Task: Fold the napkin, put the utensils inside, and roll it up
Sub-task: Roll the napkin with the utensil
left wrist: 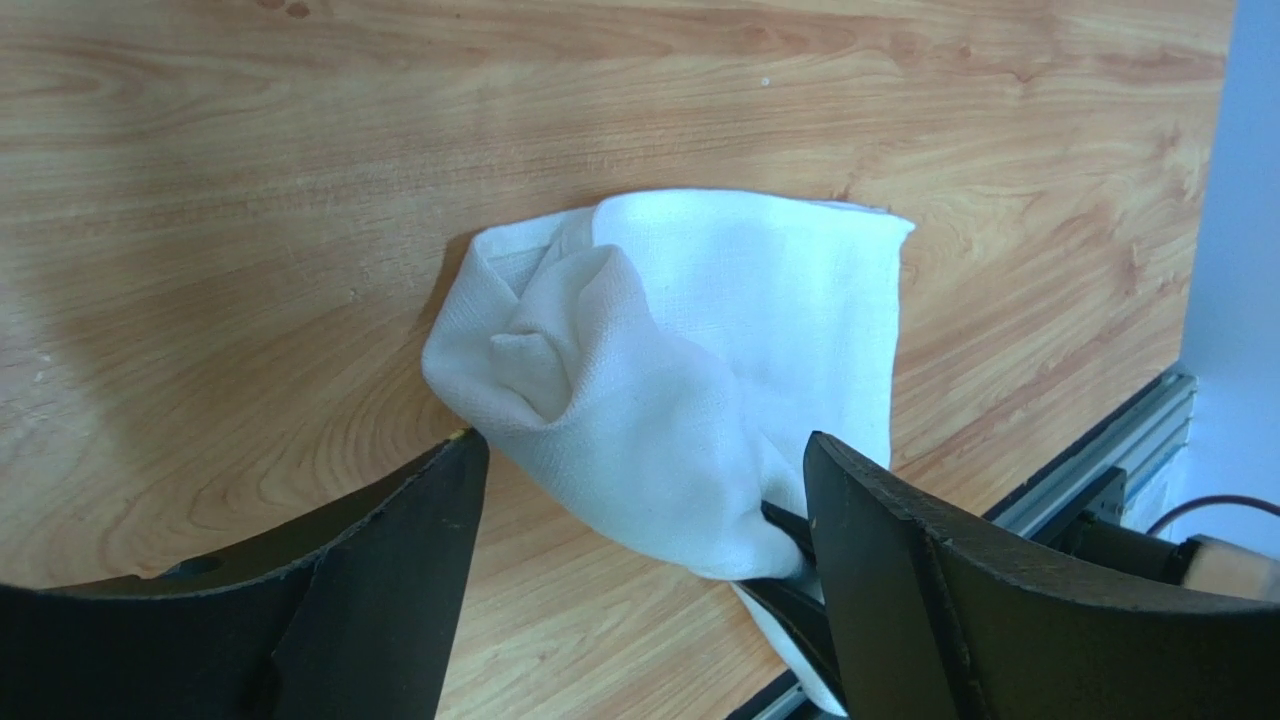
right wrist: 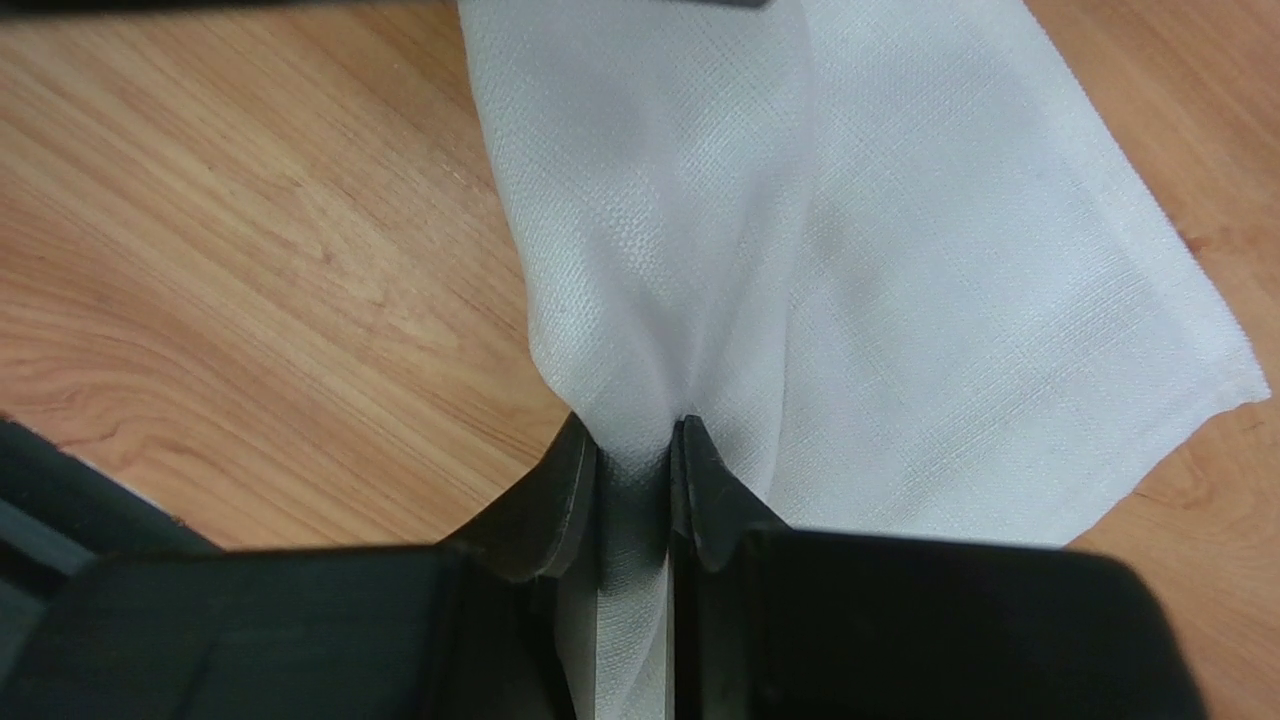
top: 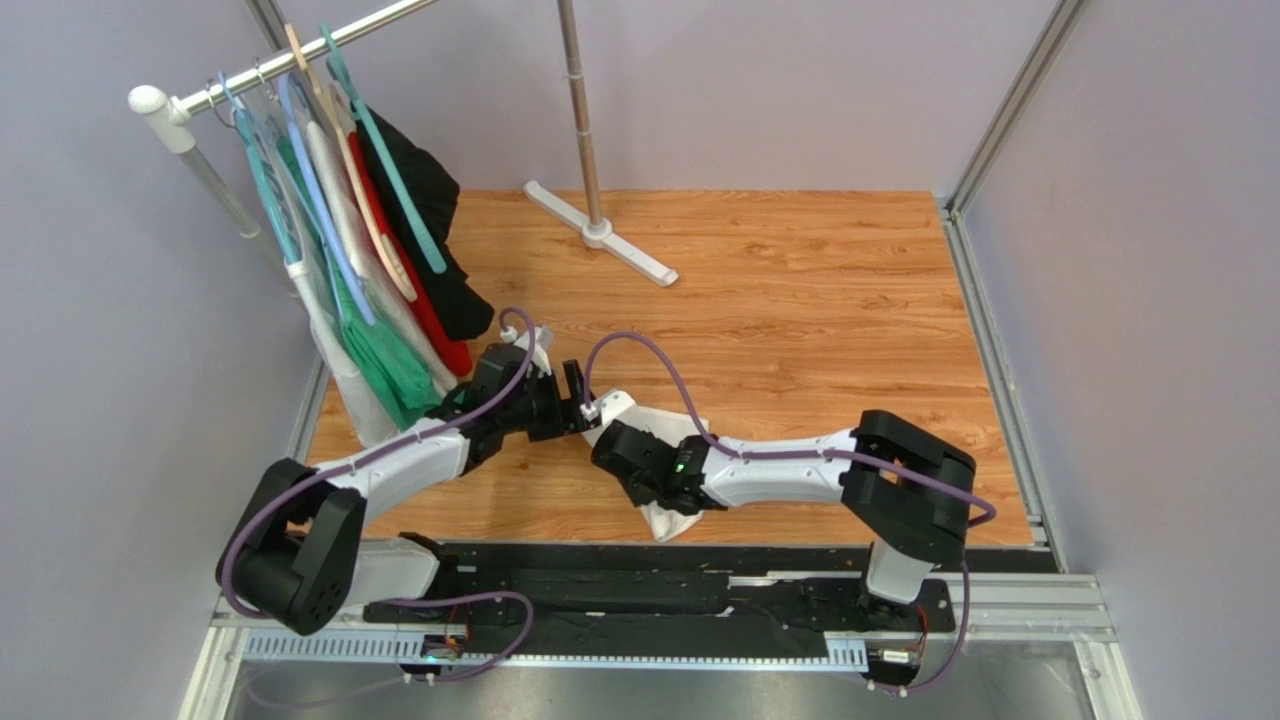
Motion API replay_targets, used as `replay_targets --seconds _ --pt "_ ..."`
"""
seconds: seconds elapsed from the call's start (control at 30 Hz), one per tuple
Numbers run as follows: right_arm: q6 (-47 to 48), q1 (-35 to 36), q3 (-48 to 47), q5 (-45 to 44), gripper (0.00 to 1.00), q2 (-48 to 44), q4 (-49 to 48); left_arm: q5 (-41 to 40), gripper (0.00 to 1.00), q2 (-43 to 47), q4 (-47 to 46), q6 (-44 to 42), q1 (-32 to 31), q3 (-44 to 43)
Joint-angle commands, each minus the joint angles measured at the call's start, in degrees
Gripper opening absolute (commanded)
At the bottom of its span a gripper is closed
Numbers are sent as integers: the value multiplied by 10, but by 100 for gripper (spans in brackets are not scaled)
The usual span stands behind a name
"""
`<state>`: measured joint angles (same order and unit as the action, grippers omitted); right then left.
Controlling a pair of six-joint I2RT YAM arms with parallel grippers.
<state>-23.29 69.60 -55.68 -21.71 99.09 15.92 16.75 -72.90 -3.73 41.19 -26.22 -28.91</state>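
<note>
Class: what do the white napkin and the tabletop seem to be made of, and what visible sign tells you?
Napkin: woven cloth, perhaps cotton or linen, matte; a fine thread grid shows and it bunches softly in the right hand. Tabletop: wood or wood-look laminate, smooth, faint sheen; long grain lines show, though real or printed is unclear.

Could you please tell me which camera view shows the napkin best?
The left wrist view: nearly the whole bunched napkin shows, beyond the open left gripper. The right wrist view shows only a close-up part, pinched in the right gripper. The top view shows just white patches around the right arm.
</note>
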Motion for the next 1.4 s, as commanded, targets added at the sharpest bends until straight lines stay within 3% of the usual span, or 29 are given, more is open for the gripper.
replay_targets --seconds 0.0,0.2,0.43,0.63,0.93,1.37 --pt "-28 -32 43 126 0 -43 -19 -10 86 36 35 -17 6 -18" --pt "-33 -92 86 264 0 -78 -68 -21 86 65 47 -15 9 10" --pt "-35 -163 112 424 0 -71 -113 13 86 108 -17 -20 9 48" --pt "-36 -203 117 514 0 -51 -138 41 86 91 -62 -17 9 64" --pt "-49 -234 116 589 0 -12 -171 58 86 57 -159 14 8 104" --pt "-58 -262 105 605 0 10 -168 78 87 24 -275 34 7 158"
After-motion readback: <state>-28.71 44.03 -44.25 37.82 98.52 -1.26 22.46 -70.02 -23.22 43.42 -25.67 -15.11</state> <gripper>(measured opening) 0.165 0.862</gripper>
